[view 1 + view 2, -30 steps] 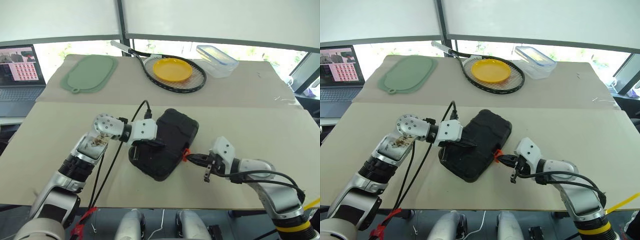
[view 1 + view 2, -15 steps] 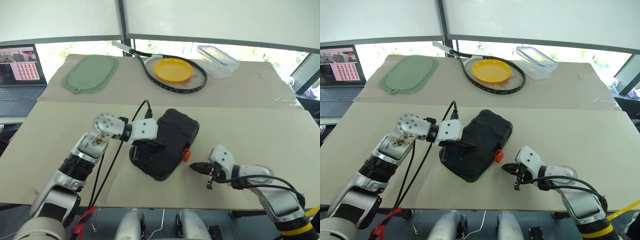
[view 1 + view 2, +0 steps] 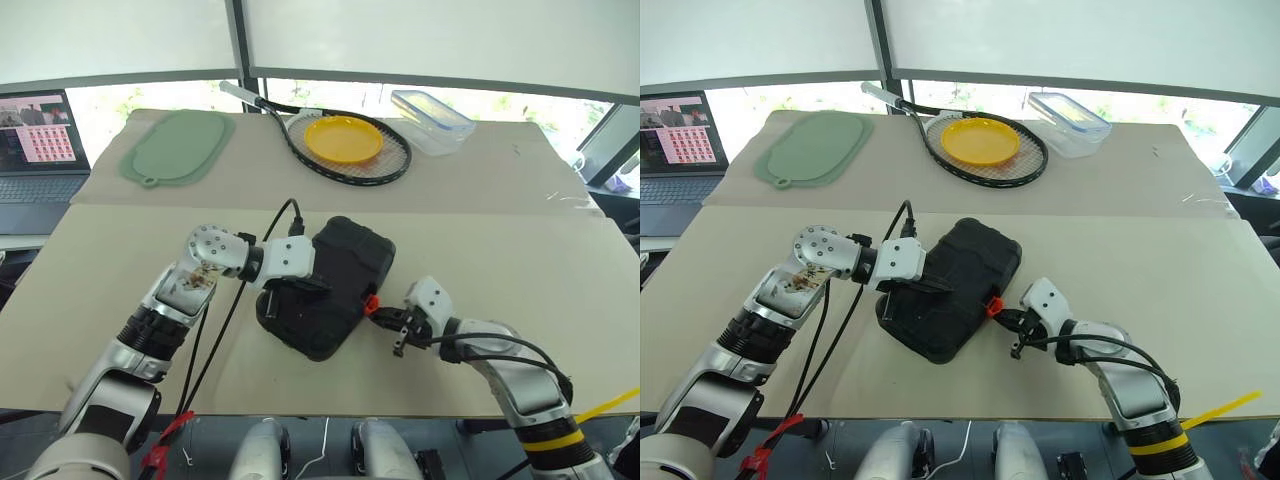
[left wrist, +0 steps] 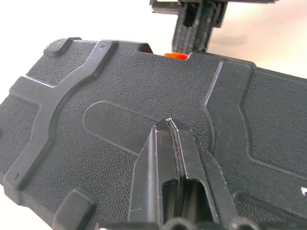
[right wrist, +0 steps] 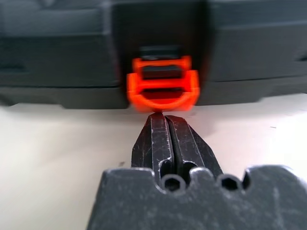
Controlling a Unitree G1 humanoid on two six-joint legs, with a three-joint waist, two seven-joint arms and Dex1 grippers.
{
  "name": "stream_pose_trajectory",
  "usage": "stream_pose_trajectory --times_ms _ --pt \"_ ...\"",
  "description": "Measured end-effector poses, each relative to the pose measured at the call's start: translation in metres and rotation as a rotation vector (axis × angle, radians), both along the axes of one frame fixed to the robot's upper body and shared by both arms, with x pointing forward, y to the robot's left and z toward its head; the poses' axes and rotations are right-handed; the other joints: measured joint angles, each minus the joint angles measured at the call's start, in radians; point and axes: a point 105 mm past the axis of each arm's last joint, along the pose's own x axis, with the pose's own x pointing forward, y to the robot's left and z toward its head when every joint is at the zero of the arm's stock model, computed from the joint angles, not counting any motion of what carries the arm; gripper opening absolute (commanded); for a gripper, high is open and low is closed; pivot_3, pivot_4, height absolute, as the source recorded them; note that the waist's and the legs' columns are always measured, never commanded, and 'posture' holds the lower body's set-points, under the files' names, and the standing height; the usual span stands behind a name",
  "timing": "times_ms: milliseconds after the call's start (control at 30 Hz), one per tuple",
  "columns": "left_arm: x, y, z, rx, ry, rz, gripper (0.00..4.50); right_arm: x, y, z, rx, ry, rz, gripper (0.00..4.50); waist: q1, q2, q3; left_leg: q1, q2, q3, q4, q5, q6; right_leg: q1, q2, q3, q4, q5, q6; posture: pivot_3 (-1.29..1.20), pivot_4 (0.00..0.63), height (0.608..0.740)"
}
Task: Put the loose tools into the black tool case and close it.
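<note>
The right gripper (image 5: 162, 119) has its fingers (image 5: 152, 139) clenched together on nothing, and their tips now sit just under the lower lip of the orange latch (image 5: 163, 84) on the black tool case (image 3: 330, 285), touching it or very nearly so. Half a second ago that gripper was clear of the case, out over the bare surface (image 3: 520, 260) beside the latch; it has since swung back in to the latch side, much as it stood a second ago. The left gripper (image 4: 173, 125) has not moved: its fingers (image 4: 192, 158) are pressed shut, tips resting flat on the ribbed lid, holding the case down. The case lies closed, lid down, in the middle of the near surface, with the latch facing the right arm. No loose tools lie around the case, so they are presumably inside, and the work left is likely the latch itself. The return of the closed fingertips reads as a second attempt to push the latch home while the other arm keeps the case from sliding.
</note>
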Motion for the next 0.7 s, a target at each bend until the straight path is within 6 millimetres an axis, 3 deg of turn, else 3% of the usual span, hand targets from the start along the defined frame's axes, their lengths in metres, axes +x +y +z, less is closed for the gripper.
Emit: stream_pose_trajectory --times_ms 200,300,400,500,600,667,700 --pt "0.0 -0.001 -0.001 -0.002 -0.001 0.001 0.0 -0.006 0.006 0.043 0.082 -0.114 0.044 0.03 0.0 0.0 0.0 0.0 0.001 0.0 0.0 0.0 0.0 0.0 0.0 0.0 0.0 0.0 0.0 0.0 0.15 0.738" --pt "0.0 -0.002 -0.001 -0.007 -0.004 -0.003 0.0 -0.013 0.013 0.045 0.085 -0.108 0.089 0.03 0.002 0.0 0.0 0.0 0.0 0.0 0.0 0.0 0.0 0.0 0.0 0.0 0.0 0.0 0.0 0.0 0.15 0.738" --pt "0.0 -0.003 -0.001 -0.009 -0.01 -0.008 0.0 -0.014 0.006 0.041 0.038 -0.091 0.083 0.03 0.004 0.0 0.0 0.0 -0.001 0.0 0.0 0.0 0.0 0.0 -0.001 0.0 -0.001 0.0 0.0 0.0 0.15 0.738" --pt "0.0 -0.003 -0.001 -0.009 -0.011 -0.009 0.0 -0.017 -0.003 0.036 0.009 -0.052 0.073 0.71 0.007 0.0 0.0 0.0 -0.001 0.0 0.0 0.0 0.0 0.0 -0.001 0.0 -0.001 0.0 0.0 0.0 0.15 0.738" --pt "0.0 -0.002 -0.002 -0.008 -0.009 -0.008 0.0 -0.022 -0.021 0.029 -0.047 0.002 0.057 1.69 0.013 0.0 0.0 0.0 -0.001 0.0 0.0 0.0 0.0 0.001 -0.001 0.0 -0.001 0.0 0.0 0.0 0.15 0.738" --pt "0.0 -0.002 -0.002 -0.006 -0.009 -0.006 0.0 -0.023 -0.021 0.027 -0.05 0.01 0.057 2.35 0.012 0.001 0.0 0.0 -0.001 0.0 0.0 0.0 0.0 0.001 0.0 0.0 -0.001 0.0 0.0 0.0 0.15 0.738" --pt "0.0 -0.002 -0.002 -0.007 -0.009 -0.006 0.0 -0.023 -0.019 0.024 -0.047 0.019 0.059 2.35 0.013 0.001 0.0 0.0 -0.001 0.0 0.0 0.0 0.0 0.001 0.0 0.0 -0.001 0.0 0.0 0.0 0.15 0.738"
